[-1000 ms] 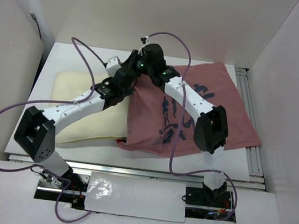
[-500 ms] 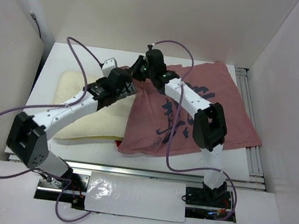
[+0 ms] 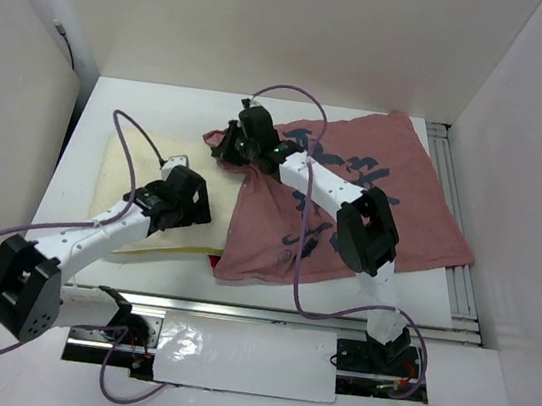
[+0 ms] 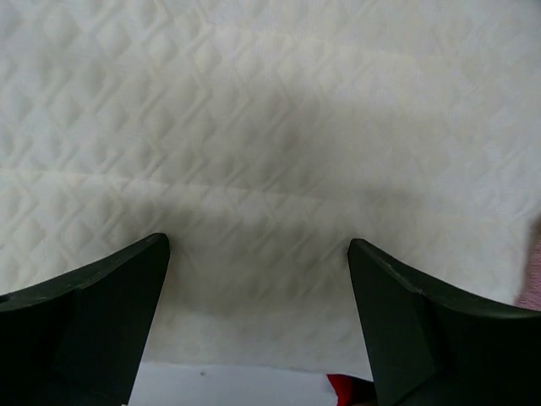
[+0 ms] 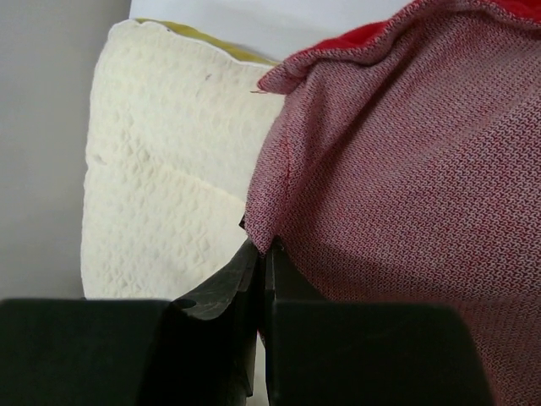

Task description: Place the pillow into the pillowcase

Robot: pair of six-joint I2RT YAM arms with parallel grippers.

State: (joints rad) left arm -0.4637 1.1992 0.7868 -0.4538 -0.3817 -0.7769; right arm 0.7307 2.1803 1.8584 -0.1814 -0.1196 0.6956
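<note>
A thick cream-white quilted pillow (image 3: 129, 168) lies flat on the left half of the white desk (image 3: 163, 107). A large dull pink fabric pillowcase (image 3: 393, 200) with dark calligraphy marks is spread over the right half. The two meet near the middle, where the pillowcase's left edge lies over the pillow's right end.

The right arm (image 3: 325, 180) reaches to the far left corner of the pillowcase. The right jaws are closed tight on a fold of its edge and hold it bunched up above the pillow. The left arm (image 3: 96, 229) hangs over the near right part of the pillow. The left jaws stand wide apart just above the quilted surface and hold nothing.

The step in hand looks like feeding the pillow into the opened mouth. The next move probably calls for the left jaws to take or press the pillow and slide it rightward, while the right jaws keep the edge raised.

Only the overhead view shows the whole layout, the calligraphy and both arms. The right wrist view shows most closely the pinch itself, the bright red lining (image 5: 355, 38) at the turned edge, and the pillow's yellow side edging (image 5: 211, 38) beyond. The left wrist view shows how open the left jaws are and the diamond quilting below them. No view shows whether the pillow's right end is already inside the mouth or merely under the cloth.
</note>
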